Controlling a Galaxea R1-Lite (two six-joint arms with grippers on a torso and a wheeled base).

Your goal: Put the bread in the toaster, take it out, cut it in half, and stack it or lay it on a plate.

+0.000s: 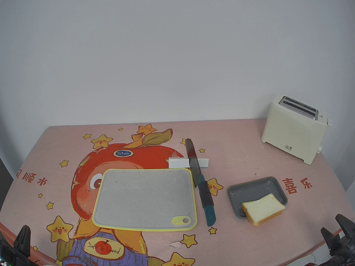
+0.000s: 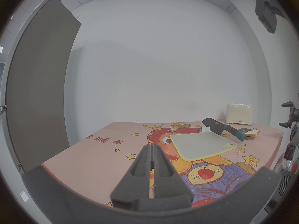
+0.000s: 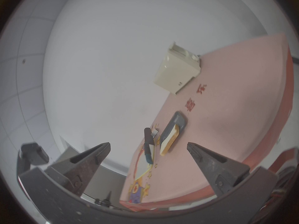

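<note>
my left gripper [image 2: 152, 147] pinched shut, my right gripper [image 3: 149, 144] spread wide, both nearer than the plate [image 1: 251, 189], bread [image 1: 263, 208] lying in plate, overhanging its near rim, knife [image 1: 199, 181] left of plate, toaster [image 1: 294, 128] behind plate

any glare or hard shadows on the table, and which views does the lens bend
Head view: soft even light, no glare on the table, only a faint shadow under the toaster. Left wrist view: strong fisheye, dark rounded corners, straight edges bow around the left tool. Right wrist view: same fisheye, table tilted steeply past the right tool.
</note>
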